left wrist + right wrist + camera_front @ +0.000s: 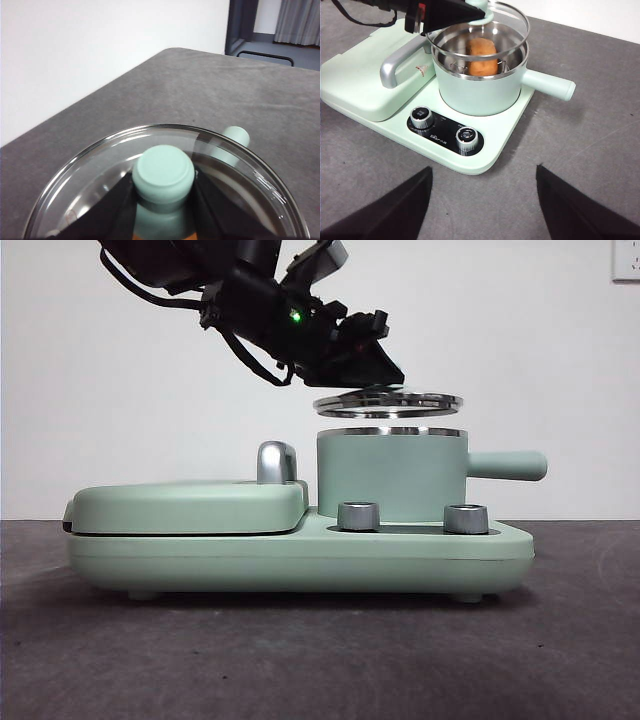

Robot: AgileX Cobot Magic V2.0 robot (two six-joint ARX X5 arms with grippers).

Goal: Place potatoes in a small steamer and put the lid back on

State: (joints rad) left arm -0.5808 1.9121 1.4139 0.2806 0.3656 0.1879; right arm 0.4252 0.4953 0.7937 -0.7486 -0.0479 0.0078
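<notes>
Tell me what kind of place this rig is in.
Probably a lab or office test bench, not a kitchen: a bare grey table against a plain white wall, with only a mint-green cooker base on it, and a doorway beyond.

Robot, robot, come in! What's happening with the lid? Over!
Left pincer shut on lid knob, just above steamer. Potato inside. Right pincer open, waiting. Nothing blocking.

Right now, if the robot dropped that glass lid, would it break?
Probably not. The lid looks like clear glass with a steel rim, so likely rigid and fragile. The left gripper pinches only its small smooth knob, so it might slip. But it hangs just above the pot.
</notes>
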